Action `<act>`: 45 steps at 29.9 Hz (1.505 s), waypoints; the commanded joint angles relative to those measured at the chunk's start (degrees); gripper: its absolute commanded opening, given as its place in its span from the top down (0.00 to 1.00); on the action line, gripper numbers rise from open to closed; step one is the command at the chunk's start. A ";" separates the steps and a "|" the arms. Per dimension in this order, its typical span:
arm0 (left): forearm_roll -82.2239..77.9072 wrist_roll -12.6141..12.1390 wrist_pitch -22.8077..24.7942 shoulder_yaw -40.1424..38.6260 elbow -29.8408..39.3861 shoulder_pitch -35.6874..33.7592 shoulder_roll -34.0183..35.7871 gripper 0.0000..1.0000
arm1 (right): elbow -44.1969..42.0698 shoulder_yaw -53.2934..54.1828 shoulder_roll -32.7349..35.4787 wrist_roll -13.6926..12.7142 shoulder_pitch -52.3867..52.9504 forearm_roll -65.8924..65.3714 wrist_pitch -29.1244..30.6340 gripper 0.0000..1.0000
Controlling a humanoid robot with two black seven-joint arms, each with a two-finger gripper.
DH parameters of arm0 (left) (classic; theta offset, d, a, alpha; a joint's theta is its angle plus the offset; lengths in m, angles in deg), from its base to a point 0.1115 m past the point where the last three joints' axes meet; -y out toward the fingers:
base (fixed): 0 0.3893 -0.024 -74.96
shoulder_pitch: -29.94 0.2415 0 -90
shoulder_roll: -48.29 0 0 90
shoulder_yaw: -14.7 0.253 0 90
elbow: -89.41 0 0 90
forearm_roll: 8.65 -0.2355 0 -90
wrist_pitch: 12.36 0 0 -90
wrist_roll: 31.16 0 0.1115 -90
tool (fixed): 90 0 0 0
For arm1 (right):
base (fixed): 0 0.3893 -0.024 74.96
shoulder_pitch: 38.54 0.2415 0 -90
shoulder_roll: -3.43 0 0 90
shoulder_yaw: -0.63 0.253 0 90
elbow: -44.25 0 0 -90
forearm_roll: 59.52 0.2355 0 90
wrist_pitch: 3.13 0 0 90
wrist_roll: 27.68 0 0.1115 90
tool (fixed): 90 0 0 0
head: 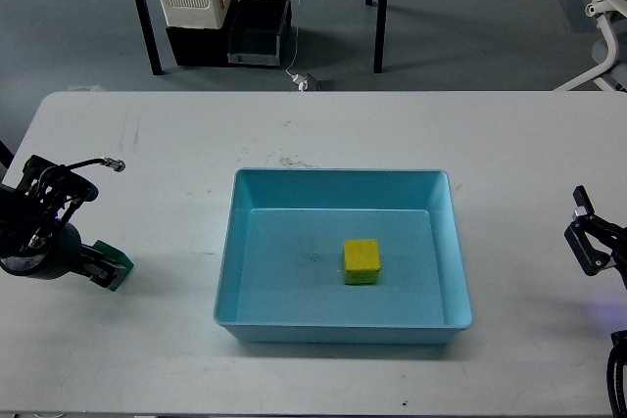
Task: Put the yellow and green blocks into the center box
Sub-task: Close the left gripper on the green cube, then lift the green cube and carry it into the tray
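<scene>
Left arm enters at left edge, low over table, gripper [106, 266] pointing right, fingers closed on green block [118, 268]. Right arm barely enters at right edge; right gripper [585, 232] dark, fingers spread apart, holding nothing.

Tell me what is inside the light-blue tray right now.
Inside the light-blue tray, only the yellow block sits on the floor, slightly right of center. The green block is outside, at the left end effector. Nothing shows of what the yellow block covers.
</scene>
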 commanded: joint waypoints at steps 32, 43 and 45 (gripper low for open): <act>15.60 9.17 0.01 6.23 -2.71 -25.49 -35.17 0.92 | -4.57 2.37 0.00 0.26 0.08 -0.05 -0.18 0.00; 15.16 8.56 0.01 7.99 -3.94 -21.53 -36.05 0.90 | -4.57 2.37 0.00 0.26 0.17 -0.05 -0.18 0.00; 15.16 8.47 0.01 7.99 -4.47 -20.83 -37.54 0.87 | -4.57 2.37 0.00 0.26 0.17 -0.05 -0.18 0.00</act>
